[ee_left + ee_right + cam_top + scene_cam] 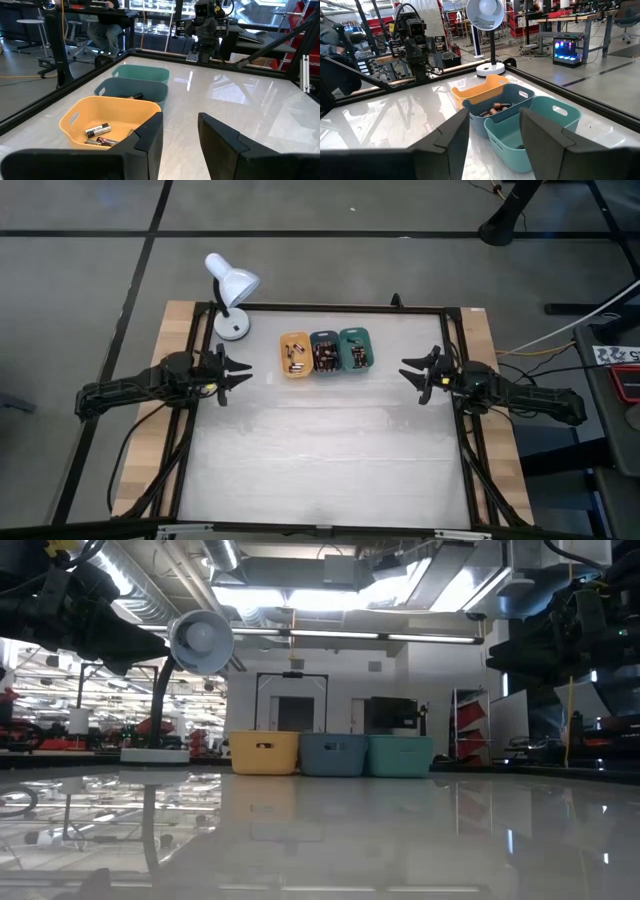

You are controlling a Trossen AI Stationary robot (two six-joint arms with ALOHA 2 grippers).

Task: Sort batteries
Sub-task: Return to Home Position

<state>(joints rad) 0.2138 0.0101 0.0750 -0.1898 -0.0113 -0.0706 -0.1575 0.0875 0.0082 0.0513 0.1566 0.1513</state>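
Three small trays stand side by side at the table's far middle: orange (294, 354), dark teal (324, 353) and green (356, 349). Batteries (97, 131) lie in the orange tray, more batteries (495, 107) in the dark teal one, and a few show in the green tray (357, 356). My left gripper (243, 373) hovers open at the left, pointing level at the orange tray. My right gripper (407, 369) hovers open at the right, pointing level at the green tray. Neither has anything between its fingers.
A white desk lamp (231, 292) stands at the far left corner, its base (232, 326) on the table. A black frame (330, 308) runs round the white tabletop. The near half of the table (320, 460) is bare. A seated person (105, 25) shows in the room beyond.
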